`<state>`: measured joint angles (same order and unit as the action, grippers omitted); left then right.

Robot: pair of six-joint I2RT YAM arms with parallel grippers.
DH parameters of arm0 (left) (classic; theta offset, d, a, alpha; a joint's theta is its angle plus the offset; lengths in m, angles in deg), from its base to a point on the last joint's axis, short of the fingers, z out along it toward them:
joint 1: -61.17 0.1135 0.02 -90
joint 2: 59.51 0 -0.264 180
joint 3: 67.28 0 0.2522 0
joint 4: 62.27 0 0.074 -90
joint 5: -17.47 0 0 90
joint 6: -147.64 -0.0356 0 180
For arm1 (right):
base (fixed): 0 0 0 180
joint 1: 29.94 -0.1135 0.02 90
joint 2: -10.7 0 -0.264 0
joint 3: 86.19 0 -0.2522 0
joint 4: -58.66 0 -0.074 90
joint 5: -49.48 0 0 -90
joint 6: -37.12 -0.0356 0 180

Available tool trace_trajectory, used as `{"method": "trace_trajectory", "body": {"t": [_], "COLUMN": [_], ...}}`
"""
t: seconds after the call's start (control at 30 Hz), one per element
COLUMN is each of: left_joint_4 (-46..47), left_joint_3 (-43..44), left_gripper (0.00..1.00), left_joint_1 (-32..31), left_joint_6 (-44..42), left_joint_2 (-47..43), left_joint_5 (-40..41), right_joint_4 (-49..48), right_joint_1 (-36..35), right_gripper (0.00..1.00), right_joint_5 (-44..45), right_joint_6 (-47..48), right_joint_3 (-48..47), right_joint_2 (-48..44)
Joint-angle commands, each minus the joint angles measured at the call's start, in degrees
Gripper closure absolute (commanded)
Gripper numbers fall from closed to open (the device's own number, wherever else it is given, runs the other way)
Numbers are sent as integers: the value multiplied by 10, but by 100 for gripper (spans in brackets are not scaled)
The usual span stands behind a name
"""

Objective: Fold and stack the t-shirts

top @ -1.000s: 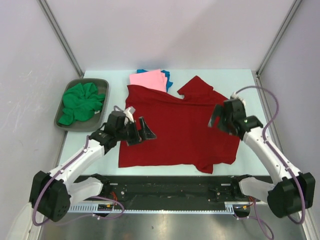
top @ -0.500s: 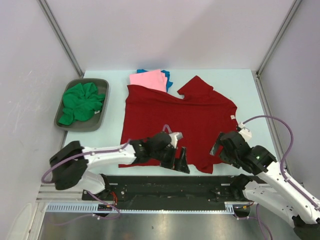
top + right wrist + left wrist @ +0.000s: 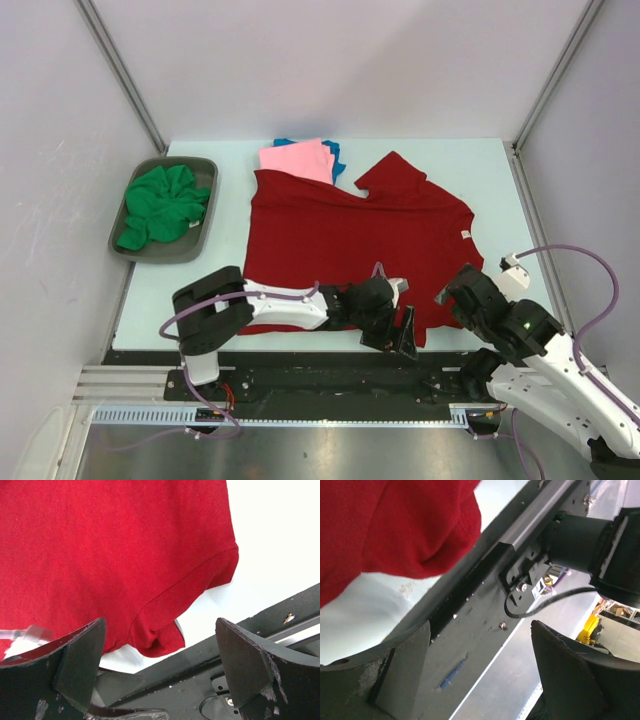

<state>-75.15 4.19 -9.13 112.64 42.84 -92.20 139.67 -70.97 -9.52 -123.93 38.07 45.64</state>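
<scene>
1. Dark red is the colour of the big short-sleeved cloth t-shirt (image 3: 350, 240), which is laid out flat in the middle of the pale table top (image 3: 480, 170). It is most likely spread like this so that it can be folded.
2. The left arm's black two-finger gripper (image 3: 398, 340) is held low by the shirt's near right corner, at the table's near edge. Its fingers are spread wide, and nothing is held between them.
3. The right arm's black two-finger gripper (image 3: 452, 292) is held just to the right of that corner. It is also spread wide, and nothing is gripped.
4. Both grippers are probably placed there so that the near edge can be picked up and folded over.
5. A folded pink cloth t-shirt (image 3: 295, 160) is kept at the far side, on a blue cloth t-shirt (image 3: 334, 151) that is mostly hidden. This is judged to be the stack.
6. A crumpled green cloth t-shirt (image 3: 160, 205) is kept in the grey plastic tray (image 3: 160, 258) on the left, not yet folded.
7. The red shirt is seen to be mostly smooth. A small white tag (image 3: 465, 235) is seen by its right edge, and its near corner is curled up a little.
</scene>
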Motion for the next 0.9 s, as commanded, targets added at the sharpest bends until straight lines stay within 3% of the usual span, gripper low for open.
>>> {"method": "trace_trajectory", "body": {"t": [0.0,0.33,0.87], "left_joint_4": [1,-71,-205], "left_joint_3": [46,151,234], "left_gripper": [15,22,56], "left_joint_1": [-11,-16,-9], "left_joint_6": [35,63,73], "left_joint_2": [40,116,188], "left_joint_5": [5,31,124], "right_joint_4": [15,3,-10], "right_joint_1": [-2,-2,-2], "right_gripper": [5,5,5], "right_joint_5": [53,60,47], "right_joint_6": [-23,-9,16], "right_joint_3": [-6,-14,-14], "right_joint_2": [-8,-25,-67]}}
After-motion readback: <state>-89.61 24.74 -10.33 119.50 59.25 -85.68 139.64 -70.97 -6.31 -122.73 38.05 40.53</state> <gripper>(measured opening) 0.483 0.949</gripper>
